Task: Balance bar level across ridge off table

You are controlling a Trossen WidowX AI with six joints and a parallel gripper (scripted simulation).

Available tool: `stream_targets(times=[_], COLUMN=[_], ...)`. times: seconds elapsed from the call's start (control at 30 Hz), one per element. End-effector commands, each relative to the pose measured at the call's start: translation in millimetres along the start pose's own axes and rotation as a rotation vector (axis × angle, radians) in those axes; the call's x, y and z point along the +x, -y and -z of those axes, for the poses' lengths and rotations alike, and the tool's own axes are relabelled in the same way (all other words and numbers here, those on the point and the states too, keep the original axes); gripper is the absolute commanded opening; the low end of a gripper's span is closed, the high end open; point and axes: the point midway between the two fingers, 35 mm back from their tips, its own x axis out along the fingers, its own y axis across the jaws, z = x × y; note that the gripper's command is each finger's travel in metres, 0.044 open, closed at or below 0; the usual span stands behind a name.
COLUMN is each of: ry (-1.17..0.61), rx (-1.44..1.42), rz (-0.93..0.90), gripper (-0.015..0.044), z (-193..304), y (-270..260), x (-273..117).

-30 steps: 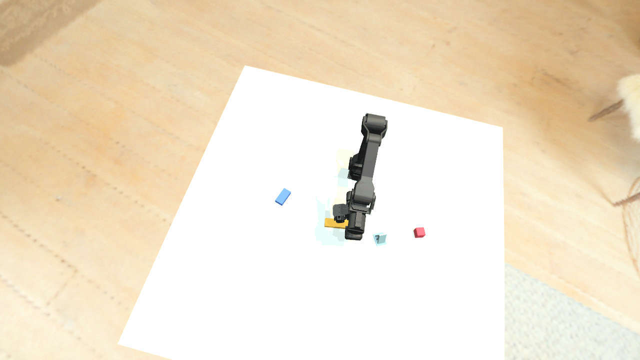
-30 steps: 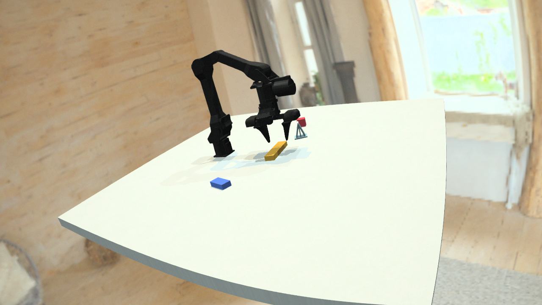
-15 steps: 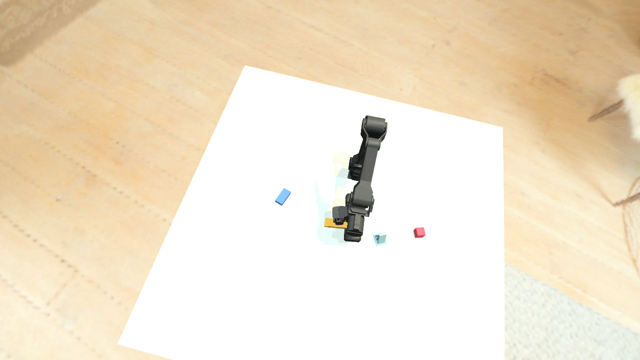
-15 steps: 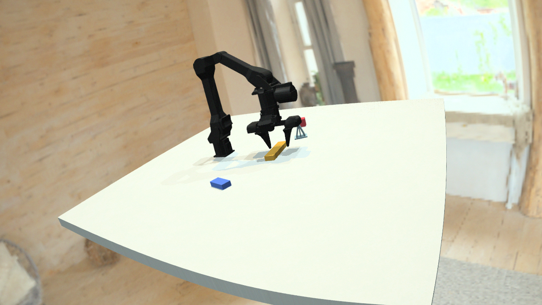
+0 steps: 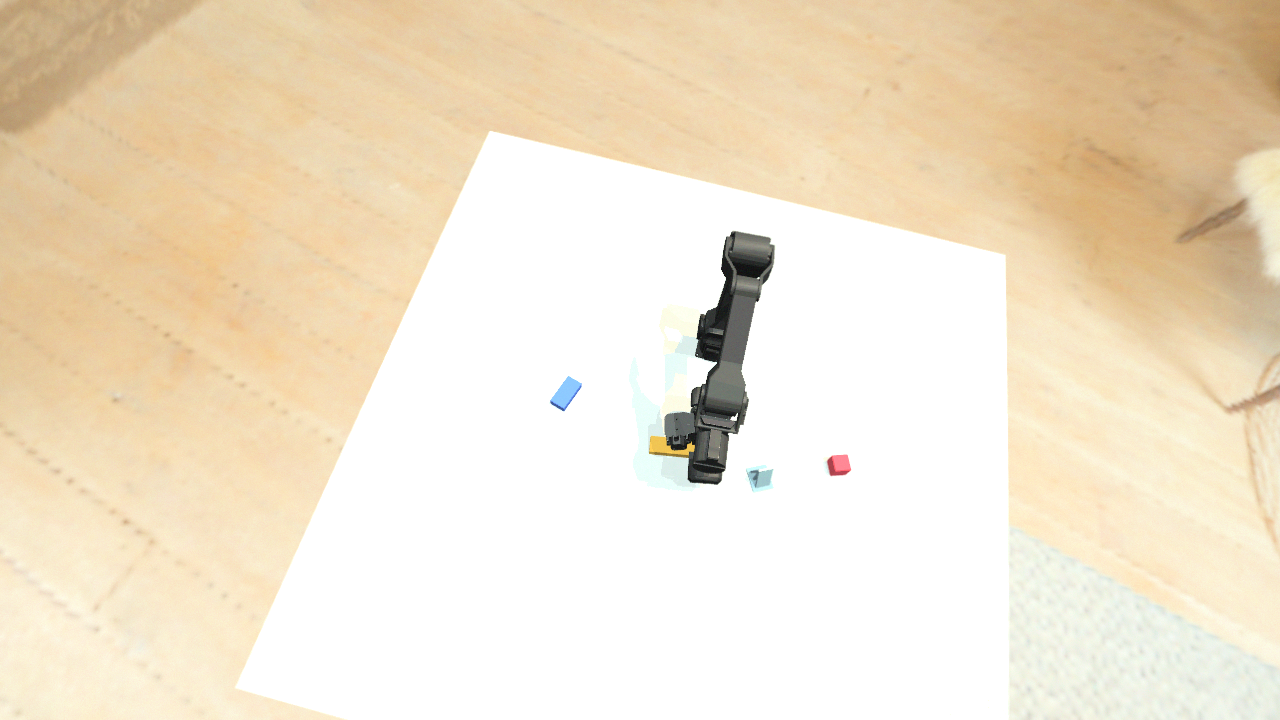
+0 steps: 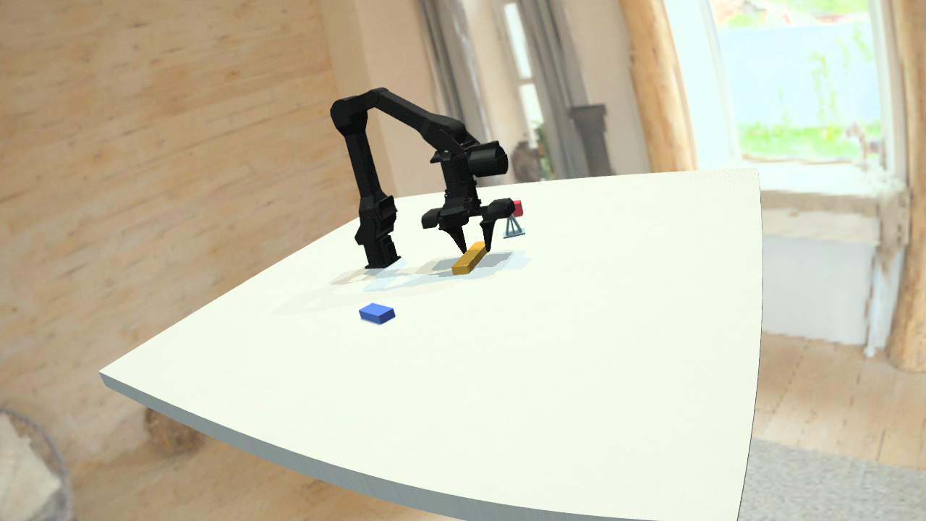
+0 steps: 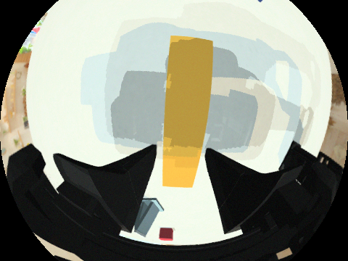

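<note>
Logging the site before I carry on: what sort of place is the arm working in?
Probably a room in a home: a window with greenery outside, grey curtains, and a pale rug on a wooden floor.

Bar (image 5: pixel 658 445) (image 6: pixel 467 260) (image 7: pixel 188 109) on table (image 5: pixel 626 582) (image 6: pixel 518 362) (image 7: pixel 54 90), seen from above, block (image 5: pixel 565 394) (image 6: pixel 376 313) (image 7: pixel 260 1) left of it, ridge (image 5: pixel 765 478) (image 6: pixel 514 234) (image 7: pixel 148 220) right, cube (image 5: pixel 838 464) (image 6: pixel 518 208) (image 7: pixel 166 233) farther right

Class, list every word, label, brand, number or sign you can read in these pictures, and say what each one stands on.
There are none to read. No lettering or number shows on the yellow bar, the blue block, the red cube or the black robot arm.
</note>
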Motion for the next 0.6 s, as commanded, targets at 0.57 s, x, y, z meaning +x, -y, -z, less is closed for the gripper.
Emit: stream_targets(times=[0.57], ry=[0.001], rx=[0.001], rz=[-0.001], gripper=[0.0000], z=[0], y=[-4], x=[-21])
